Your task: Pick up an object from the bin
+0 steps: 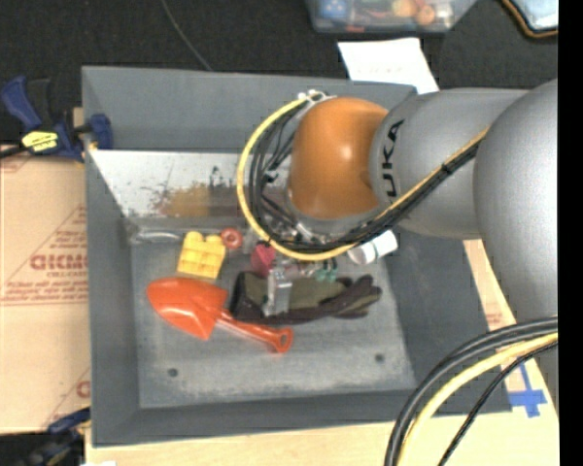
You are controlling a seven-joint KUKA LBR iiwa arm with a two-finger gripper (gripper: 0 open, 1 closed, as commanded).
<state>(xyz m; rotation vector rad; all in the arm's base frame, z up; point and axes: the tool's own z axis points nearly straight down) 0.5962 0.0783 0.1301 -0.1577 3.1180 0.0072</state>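
Near the middle of the bin [223, 369], beneath the arm's orange cover [330, 158], the jaws sit low on a dark brown-and-black object [348, 299], just right of an orange scoop [187, 307]. Whether they are spread or pressed together cannot be told. Crowding looks like the risk: a lift could snag the scoop's handle or nudge the yellow block [201, 253].

Black letters "UKA" read on the grey arm [466, 163], just beside its orange cover [332, 158].

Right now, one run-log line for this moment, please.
gripper: down at dark heap | orange scoop: lying left of it | yellow block: behind scoop
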